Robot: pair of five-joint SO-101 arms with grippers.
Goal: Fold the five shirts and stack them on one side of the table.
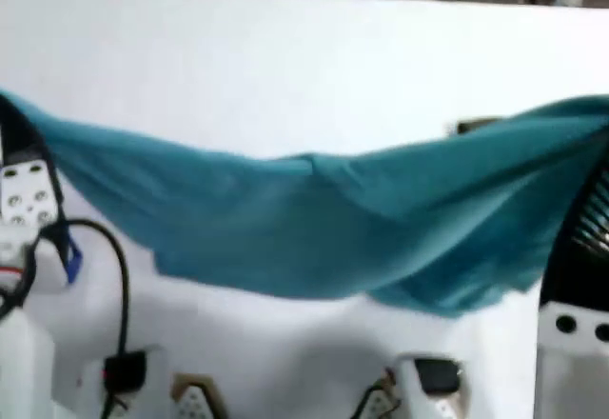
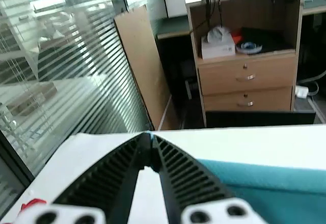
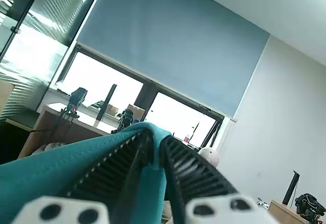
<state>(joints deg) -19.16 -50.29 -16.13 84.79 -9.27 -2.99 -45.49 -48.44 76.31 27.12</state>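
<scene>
While the teal shirt [image 1: 314, 214] hangs stretched between the two arms over the white table [image 1: 285, 48], each claw pinches one end of it.

Left claw [image 2: 151, 141]: black ribbed fingers meet at the tips with no gap there, and a sliver of teal is caught right at the tip. The rest of the cloth runs off along the outer side of one finger and away from the claw.

Right claw [image 3: 154, 131]: fingers closed down on a fold of the same shirt. Teal fabric is squeezed between them and draped over the finger backs, spilling off to one side of the claw.

High view: the shirt spans from the left arm [image 1: 24, 195] to the right arm [image 1: 576, 286]. It sags in the middle, and its lower edge is rumpled nearer the right arm. Cannot tell if the sag touches the table. A black cable [image 1: 119, 276] loops just beside the left arm.

Past the left claw's tips is the table's far edge, then a wooden drawer cabinet [image 2: 247, 76]. A board [image 2: 145, 71] leans beside the cabinet, with slatted blinds [image 2: 71, 86] off to the side.

Past the right claw's tips is a blue roller blind [image 3: 168, 46] over bright windows, with a pale wall beside them.
</scene>
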